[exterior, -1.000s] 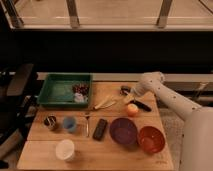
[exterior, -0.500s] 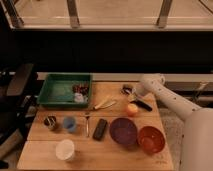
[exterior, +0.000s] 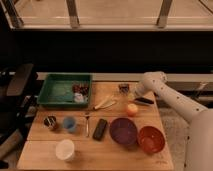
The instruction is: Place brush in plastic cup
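Observation:
The brush (exterior: 143, 101), slim and dark, lies on the wooden table (exterior: 45, 155) near its right edge, just above an orange ball (exterior: 131, 109). The small translucent blue plastic cup (exterior: 69, 123) stands at the left of the table, far from the brush. My gripper (exterior: 125, 89) hangs at the end of the white arm (exterior: 165, 92) over the back of the table, at the left end of the brush. The brush looks to be held in my gripper.
A green tray (exterior: 55, 92) with small items sits at the back left. A cream utensil (exterior: 105, 103), a fork (exterior: 87, 124), a black block (exterior: 100, 128), a dark metallic cup (exterior: 50, 121), a white cup (exterior: 65, 149), a purple bowl (exterior: 123, 131) and a red bowl (exterior: 151, 139) are spread over the table.

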Robot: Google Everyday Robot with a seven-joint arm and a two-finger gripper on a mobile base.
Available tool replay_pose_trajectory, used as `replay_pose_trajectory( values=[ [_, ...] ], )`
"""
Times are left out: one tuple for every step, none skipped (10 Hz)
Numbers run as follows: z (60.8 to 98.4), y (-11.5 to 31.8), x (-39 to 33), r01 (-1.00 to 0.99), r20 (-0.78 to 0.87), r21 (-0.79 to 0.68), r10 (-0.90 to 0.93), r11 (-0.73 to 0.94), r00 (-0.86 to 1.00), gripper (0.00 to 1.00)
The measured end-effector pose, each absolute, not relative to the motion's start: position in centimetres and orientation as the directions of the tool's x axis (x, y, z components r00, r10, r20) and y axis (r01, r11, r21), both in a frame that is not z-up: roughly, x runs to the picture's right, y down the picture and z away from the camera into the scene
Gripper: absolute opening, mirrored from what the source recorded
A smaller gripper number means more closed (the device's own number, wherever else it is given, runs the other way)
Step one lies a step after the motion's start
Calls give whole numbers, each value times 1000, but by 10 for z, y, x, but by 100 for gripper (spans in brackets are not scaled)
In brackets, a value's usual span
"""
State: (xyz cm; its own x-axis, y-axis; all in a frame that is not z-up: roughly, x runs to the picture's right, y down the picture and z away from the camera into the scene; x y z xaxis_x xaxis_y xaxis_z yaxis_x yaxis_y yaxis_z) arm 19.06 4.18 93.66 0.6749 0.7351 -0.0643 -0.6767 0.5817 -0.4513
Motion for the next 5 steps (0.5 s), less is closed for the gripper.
replay_pose_trajectory(
  values=[
    [919,30,176,-607,-8,-475,687,637,727,0],
    [906,26,158,-531,46,-499,632,685,773,0],
    [894,26,140,-456,95,-521,580,722,809,0],
    [882,31,123,-379,143,-541,525,751,839,0],
    [868,39,108,-306,186,-559,477,770,859,0]
  ],
)
